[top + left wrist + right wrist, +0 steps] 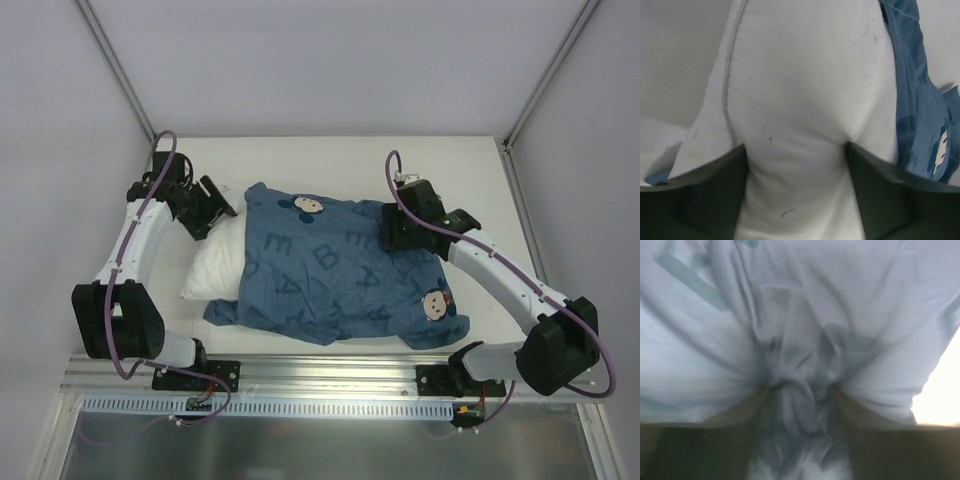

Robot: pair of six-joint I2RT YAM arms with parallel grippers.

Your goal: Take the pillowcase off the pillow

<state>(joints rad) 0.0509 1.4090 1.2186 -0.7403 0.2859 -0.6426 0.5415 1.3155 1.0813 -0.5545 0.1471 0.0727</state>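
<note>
The blue pillowcase [335,272] with dark letters and mouse faces covers most of the white pillow [215,266], whose left end sticks out bare. My left gripper [212,212] is closing on that bare pillow end; in the left wrist view the white pillow [800,115] bulges between the dark fingers [715,195], with the pillowcase's hem [920,115] at the right. My right gripper [398,232] is opening around a bunched fold of the pillowcase [800,400] at its far right side; the fabric fills the right wrist view.
The white table [300,160] is bordered by side walls with metal posts [125,75] at left and right. An aluminium rail [320,375] runs along the near edge by the arm bases.
</note>
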